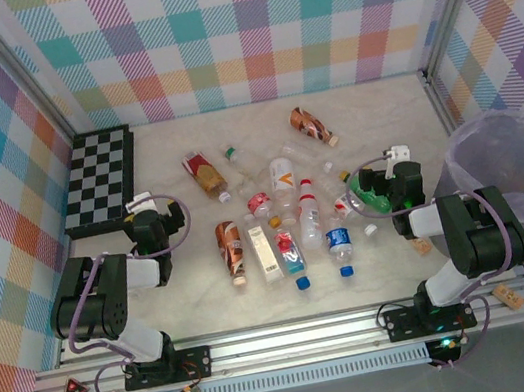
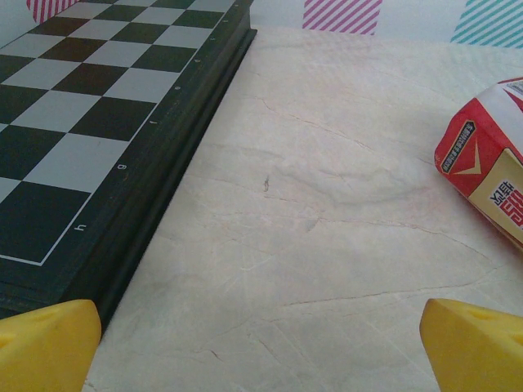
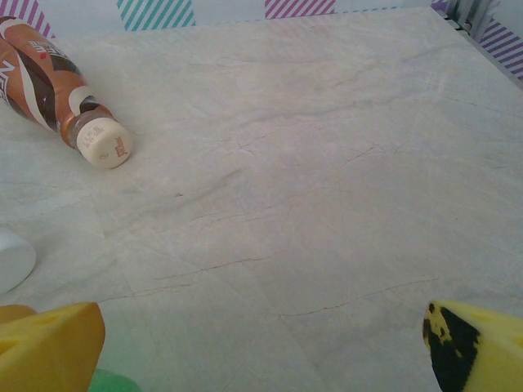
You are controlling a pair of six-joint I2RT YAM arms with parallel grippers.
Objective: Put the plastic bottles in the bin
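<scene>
I am holding my left gripper (image 1: 143,209) low over the table (image 1: 379,109), just beside the right edge of the chessboard (image 1: 102,179). In the left wrist view its yellow fingers (image 2: 49,339) are standing wide apart and are gripping nothing. Bare table is lying between them, the chessboard is running along the left, and a red-labelled bottle (image 2: 490,163) is lying at the right edge.

I am holding my right gripper (image 1: 386,166) low over the table at the right side of the bottle group. In the right wrist view its fingers are likewise standing wide apart and are gripping nothing. A green bottle (image 1: 372,199) is lying just beside this gripper, showing as a green sliver under the left finger. A brown-wrapped bottle (image 3: 49,82) is lying on its side farther ahead to the left, cap pointing toward me.

The plastic bottles (image 1: 339,241) are lying scattered on the middle of the table, between my two arms. The bin (image 1: 506,112) is standing at the right edge, beside my right arm.
</scene>
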